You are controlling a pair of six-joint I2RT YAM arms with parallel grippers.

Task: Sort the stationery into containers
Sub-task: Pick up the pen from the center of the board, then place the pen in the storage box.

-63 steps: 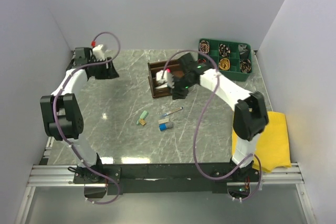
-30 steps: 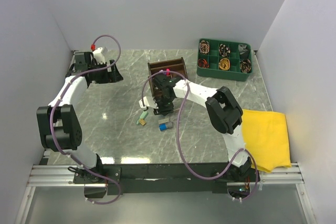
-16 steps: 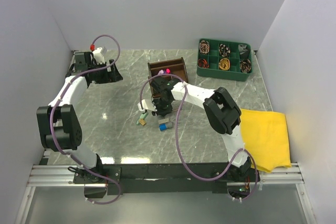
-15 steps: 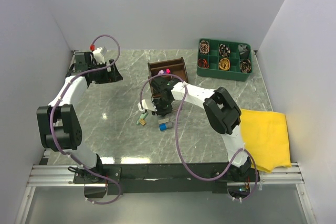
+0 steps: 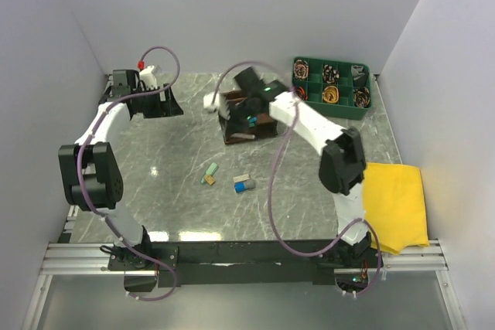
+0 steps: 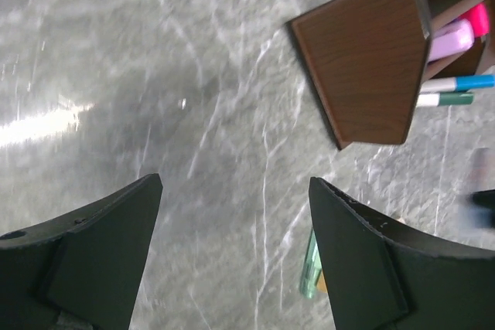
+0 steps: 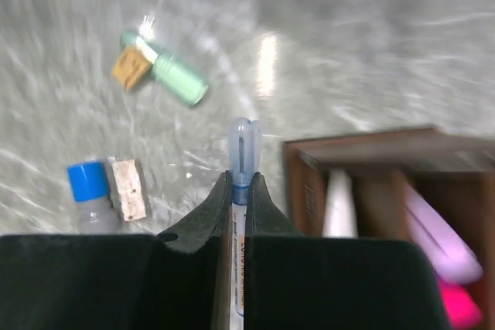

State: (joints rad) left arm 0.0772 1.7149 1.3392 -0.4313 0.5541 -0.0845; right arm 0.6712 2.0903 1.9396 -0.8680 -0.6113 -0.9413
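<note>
Surface: grey marble table (image 5: 170, 160), white walls (image 5: 232, 21) around.
Organiser (image 5: 246, 113): brown wood, markers (image 6: 452, 36) inside.
Right gripper (image 7: 240, 191): nearer arm, over Organiser, fingers clamped on Pen.
Left gripper (image 6: 233, 183): well left of Organiser, fingers apart, empty.
Pen (image 7: 243, 144): long axis along the fingers, cap leading, compartments just beside it.

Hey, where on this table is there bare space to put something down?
Bare marble lies between the left arm and the green piece, and along the near edge, in front of the blue-capped piece. It is crowded around the wooden organiser, where the right hand holds a pen.
</note>
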